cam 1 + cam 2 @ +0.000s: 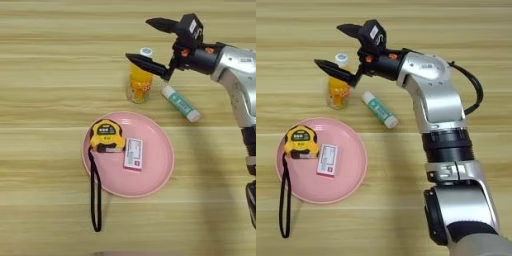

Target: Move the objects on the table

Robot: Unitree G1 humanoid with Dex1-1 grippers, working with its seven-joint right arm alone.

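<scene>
Nearest, the tape measure and box sit on the plate, while farther off the released claw hovers above the juice bottle left of the tube, needing centering before closing.

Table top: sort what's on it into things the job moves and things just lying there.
For the job:
- orange-juice bottle, under the open right gripper
- white-and-teal tube, on the table
- tape measure, on the plate
- white-and-pink box, on the plate

Just there:
- pink plate
</scene>
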